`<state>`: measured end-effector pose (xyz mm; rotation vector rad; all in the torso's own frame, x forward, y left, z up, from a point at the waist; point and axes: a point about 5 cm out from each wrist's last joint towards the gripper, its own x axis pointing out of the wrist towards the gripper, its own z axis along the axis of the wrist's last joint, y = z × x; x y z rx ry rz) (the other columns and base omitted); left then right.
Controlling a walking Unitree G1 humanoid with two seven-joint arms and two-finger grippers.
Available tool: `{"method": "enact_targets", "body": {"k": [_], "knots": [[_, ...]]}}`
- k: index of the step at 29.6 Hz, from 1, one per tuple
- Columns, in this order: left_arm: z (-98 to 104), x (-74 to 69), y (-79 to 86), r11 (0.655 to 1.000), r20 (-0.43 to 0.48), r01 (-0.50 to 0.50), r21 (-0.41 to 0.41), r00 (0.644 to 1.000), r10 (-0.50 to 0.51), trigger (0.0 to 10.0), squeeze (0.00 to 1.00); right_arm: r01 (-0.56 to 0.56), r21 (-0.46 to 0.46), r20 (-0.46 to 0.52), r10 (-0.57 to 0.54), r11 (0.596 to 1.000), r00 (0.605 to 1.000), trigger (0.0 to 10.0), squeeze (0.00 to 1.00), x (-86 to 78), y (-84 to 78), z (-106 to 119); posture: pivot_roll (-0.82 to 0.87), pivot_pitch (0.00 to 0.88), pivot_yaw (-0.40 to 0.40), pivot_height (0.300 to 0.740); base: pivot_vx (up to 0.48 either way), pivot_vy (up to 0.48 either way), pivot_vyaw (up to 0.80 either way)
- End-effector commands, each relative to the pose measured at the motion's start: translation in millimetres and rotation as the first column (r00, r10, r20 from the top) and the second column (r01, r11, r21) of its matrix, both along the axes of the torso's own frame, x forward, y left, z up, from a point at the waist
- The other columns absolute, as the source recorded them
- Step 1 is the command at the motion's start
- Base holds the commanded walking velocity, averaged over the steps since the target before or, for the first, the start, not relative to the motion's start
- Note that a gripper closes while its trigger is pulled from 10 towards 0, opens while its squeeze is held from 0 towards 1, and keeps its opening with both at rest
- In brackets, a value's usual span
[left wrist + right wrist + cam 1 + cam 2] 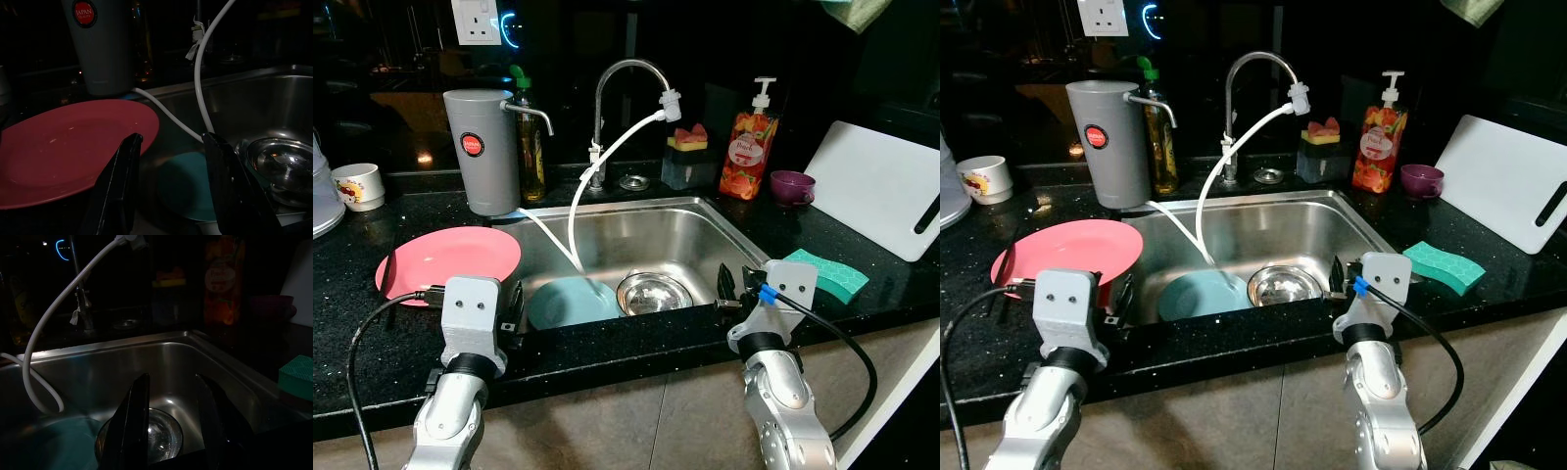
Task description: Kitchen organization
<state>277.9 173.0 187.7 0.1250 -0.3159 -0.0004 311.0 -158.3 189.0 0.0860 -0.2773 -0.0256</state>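
From the head camera, one steel sink point(724, 235) is set in a black bench point(372, 333). In the basin lie one teal plate point(570, 302) and one steel bowl point(653, 292), side by side and touching or nearly so. One pink plate point(448, 262) rests on the bench just left of the sink. Behind it stand one grey water filter point(483, 151) and one oil bottle point(530, 137). One tap point(628, 73) carries one white hose point(607, 157) that hangs down into the basin. To the right are one soap dispenser point(750, 147), one purple cup point(792, 186), one white cutting board point(881, 186) and one green sponge point(827, 275). One white mug point(358, 186) sits far left. The left gripper point(514, 318) hovers at the sink's front edge by the pink plate; the right gripper point(732, 284) hovers at the front right edge.

In the left wrist view, the left gripper point(171, 147) has its two fingers spread apart and empty, the pink plate point(63, 147) and teal plate point(188, 186) beyond them.

In the right wrist view, the right gripper point(171, 396) is likewise spread and empty, above the steel bowl point(161, 433).
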Motion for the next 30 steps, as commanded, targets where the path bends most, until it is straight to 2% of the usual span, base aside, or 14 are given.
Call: {"method": "enact_targets", "body": {"k": [1,30], "knots": [[-4.7,1.6,1.7,1.0,-0.02,-0.003,0.014,1.0,0.004,10.0,0.0,0.003,0.007,-0.006,-0.003,1.0,1.0,10.0,0.0,-0.2,-0.1,-2.5,0.11,0.024,-0.038,0.74,0.0,0.0,0.0],[-4.2,2.3,1.7,1.0,-0.017,-0.003,0.014,1.0,0.003,10.0,0.0,0.004,0.009,-0.006,-0.004,1.0,1.0,10.0,0.0,-0.5,0.1,-2.7,0.11,0.029,-0.037,0.74,0.0,0.0,0.0]]}}
